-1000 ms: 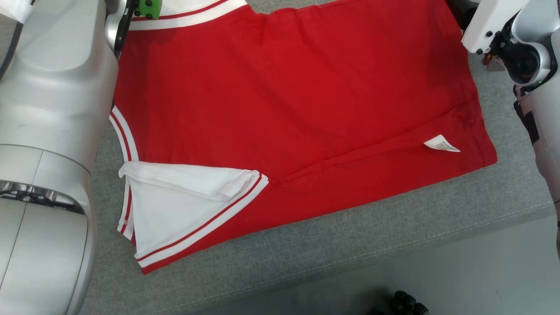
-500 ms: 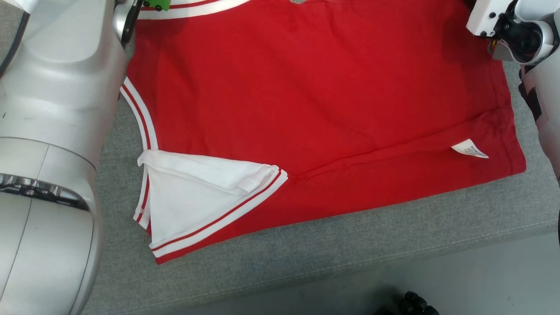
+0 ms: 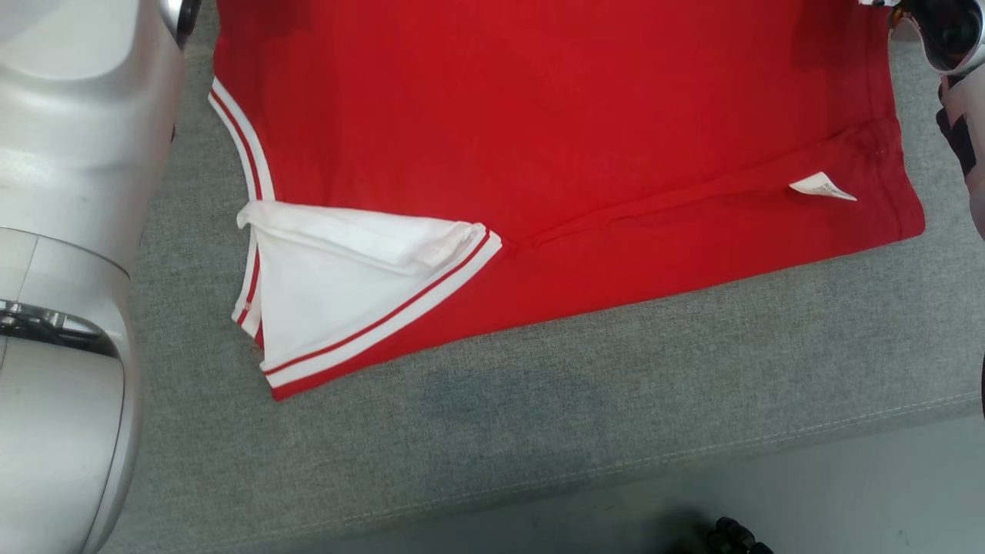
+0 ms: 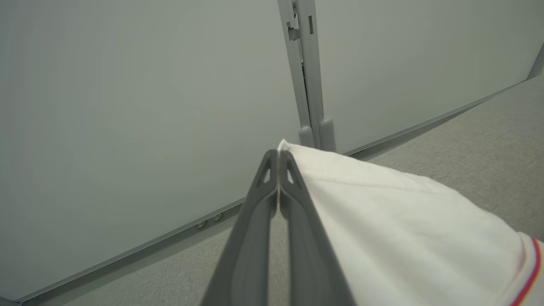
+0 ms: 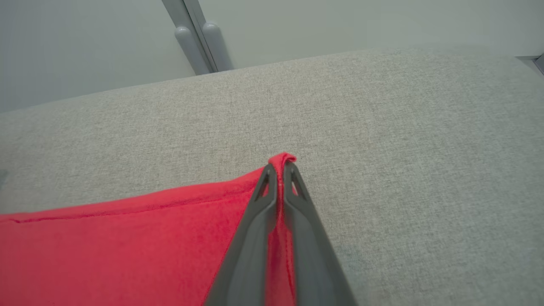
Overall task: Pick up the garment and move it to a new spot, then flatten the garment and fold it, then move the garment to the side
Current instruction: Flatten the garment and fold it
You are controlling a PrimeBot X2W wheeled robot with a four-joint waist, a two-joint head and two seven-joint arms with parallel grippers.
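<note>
**A:** What's the surface & room like?

**B:** There's a grey woven padded surface (image 3: pixel 539 446) w/ a stitched seam along its near edge. In the head view, pale floor (image 3: pixel 846 492) shows at 5 o'clock. Behind the pad are plain grey-green wall panels (image 4: pixel 127 106), joined by an upright post (image 4: pixel 304 63).

**A:** Where's the garment?

**B:** The red garment (image 3: pixel 539 115) lies on the pad, spread from centre to 12 o'clock, its top cut off by the frame. A white sleeve (image 3: pixel 331 308) w/ red stripe trim is folded over at 8 o'clock. A small white label (image 3: pixel 822 187) sits at approx. 2 o'clock. The silver left arm (image 3: pixel 61 231) is at 9 o'clock.

**A:** What do the wrist views add?

**B:** The grips.
- **Left wrist view:** the left gripper (image 4: pixel 278 155) has its fingers pressed together, pinching a white corner of the garment, w/ wall behind it.
- **Right wrist view:** the right gripper (image 5: pixel 279 168) has its fingers closed on a red hemmed corner, w/ bare pad beyond at 12 o'clock.

The head view gives the layout, label & floor instead.
</note>
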